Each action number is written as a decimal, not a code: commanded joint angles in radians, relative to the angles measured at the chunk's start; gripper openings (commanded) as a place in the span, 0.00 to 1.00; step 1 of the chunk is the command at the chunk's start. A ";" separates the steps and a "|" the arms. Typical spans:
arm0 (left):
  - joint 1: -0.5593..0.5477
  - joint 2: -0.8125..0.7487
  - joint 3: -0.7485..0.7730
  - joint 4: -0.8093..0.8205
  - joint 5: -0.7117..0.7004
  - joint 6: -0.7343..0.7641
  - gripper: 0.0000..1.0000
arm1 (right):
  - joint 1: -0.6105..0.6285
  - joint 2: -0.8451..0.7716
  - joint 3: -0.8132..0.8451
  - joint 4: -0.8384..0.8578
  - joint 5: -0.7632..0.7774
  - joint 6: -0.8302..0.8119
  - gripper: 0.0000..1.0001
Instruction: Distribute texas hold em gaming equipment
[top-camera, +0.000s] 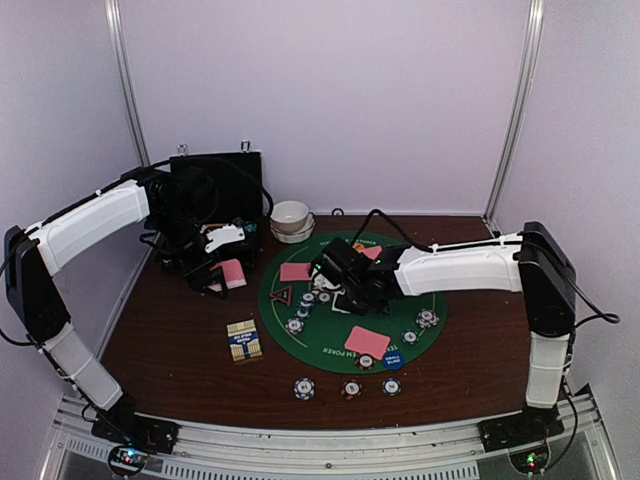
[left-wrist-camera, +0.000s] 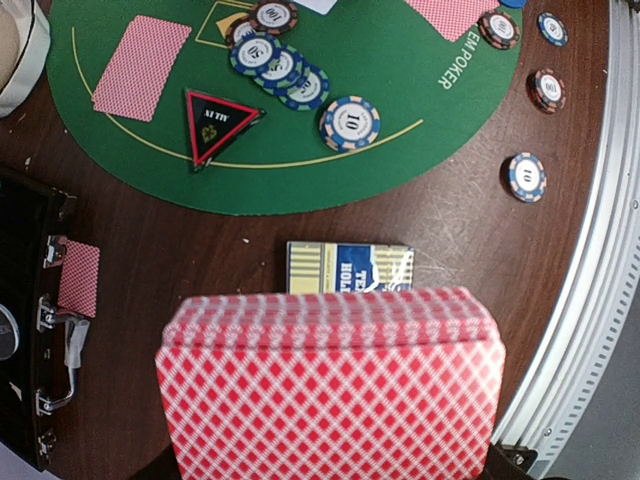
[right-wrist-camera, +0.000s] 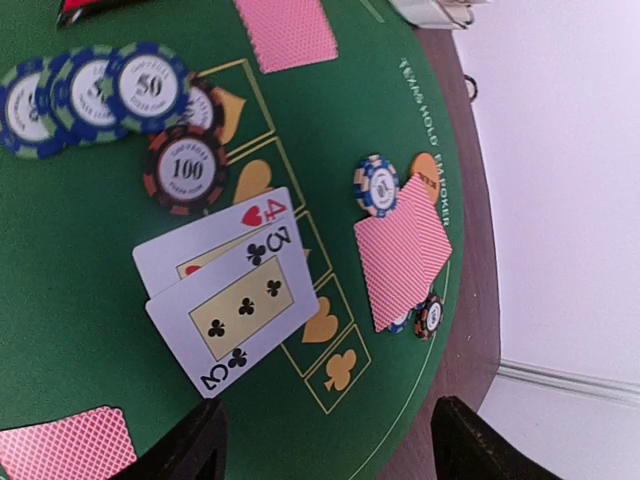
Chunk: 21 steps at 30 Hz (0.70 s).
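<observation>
My left gripper (top-camera: 225, 268) is shut on a deck of pink-backed cards (left-wrist-camera: 330, 385), held above the table left of the green mat (top-camera: 330, 345). My right gripper (right-wrist-camera: 325, 450) is open and empty, low over the mat's middle. Just ahead of it lie a face-up three of clubs (right-wrist-camera: 235, 315) overlapping a four of hearts (right-wrist-camera: 215, 235). Face-down cards (right-wrist-camera: 405, 250) lie near the mat's rim. Striped chips (right-wrist-camera: 150, 85) cluster beside a red-triangle token (left-wrist-camera: 215, 122). An orange disc (right-wrist-camera: 425, 170) and a blue disc (top-camera: 393, 360) sit at the mat's edges.
A blue and yellow card box (left-wrist-camera: 350, 268) lies left of the mat. Three chips (top-camera: 351, 388) sit along the near edge. Stacked white bowls (top-camera: 291, 220) stand at the back. An open black case (top-camera: 215, 190) with one face-down card (left-wrist-camera: 78, 278) beside it stands at the back left.
</observation>
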 joint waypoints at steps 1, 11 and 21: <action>0.004 -0.013 0.021 -0.007 0.022 0.009 0.00 | 0.004 -0.090 0.026 0.007 -0.014 0.089 0.79; 0.004 -0.011 0.039 -0.007 0.029 0.004 0.00 | -0.090 -0.241 0.129 0.033 -0.466 0.685 0.99; 0.004 -0.008 0.046 -0.008 0.037 -0.004 0.00 | -0.122 -0.088 0.174 0.310 -1.143 1.195 1.00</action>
